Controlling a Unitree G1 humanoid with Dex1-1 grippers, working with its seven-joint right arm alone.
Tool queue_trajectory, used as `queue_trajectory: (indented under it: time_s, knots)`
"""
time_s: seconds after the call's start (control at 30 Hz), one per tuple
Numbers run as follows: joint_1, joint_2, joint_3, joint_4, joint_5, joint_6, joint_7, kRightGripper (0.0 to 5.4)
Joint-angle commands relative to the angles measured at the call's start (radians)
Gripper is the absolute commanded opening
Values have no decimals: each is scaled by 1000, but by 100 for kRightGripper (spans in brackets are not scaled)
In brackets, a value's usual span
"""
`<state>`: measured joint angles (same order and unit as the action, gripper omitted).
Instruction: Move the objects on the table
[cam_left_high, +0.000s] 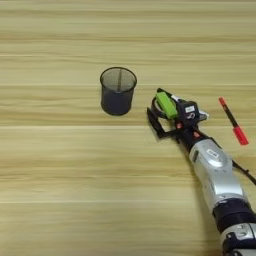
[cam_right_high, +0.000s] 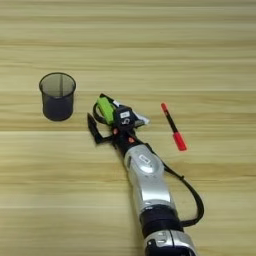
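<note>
A black wire-mesh pen cup (cam_left_high: 118, 92) stands upright on the wood-grain table (cam_left_high: 60, 165), left of my right gripper (cam_left_high: 156, 107). The gripper is open, its two black fingers spread and pointing up-left. A lime-green oblong block (cam_left_high: 166, 104) lies between them, close against the far finger; the near finger (cam_left_high: 154, 124) stands apart from it. To the right of the gripper a red marker (cam_left_high: 233, 121) lies on the table at a slant. A white sliver (cam_right_high: 142, 120) pokes out from under the gripper's body; what it belongs to is hidden.
My silver forearm (cam_right_high: 147, 180) runs from the bottom edge up to the gripper, with a black cable (cam_right_high: 192, 197) looping on its right. Bare table stretches across the far side and the whole left.
</note>
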<state>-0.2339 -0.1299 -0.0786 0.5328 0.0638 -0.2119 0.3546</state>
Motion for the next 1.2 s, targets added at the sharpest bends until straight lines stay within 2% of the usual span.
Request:
queue_trajectory:
  time_s: [0.03,0.37,0.4,0.77,1.0,1.2]
  knots:
    - [-75,-14,-9,-39,19,-25,-7,486]
    - [-73,-12,-8,-38,24,-24,-1,388]
    - [-73,-12,-8,-38,24,-24,-1,361]
    - [-74,-15,-8,-34,30,-24,1,223]
    - [-76,-16,-10,-33,32,-25,0,153]
    - [-78,-24,-20,-52,37,-27,-4,139]
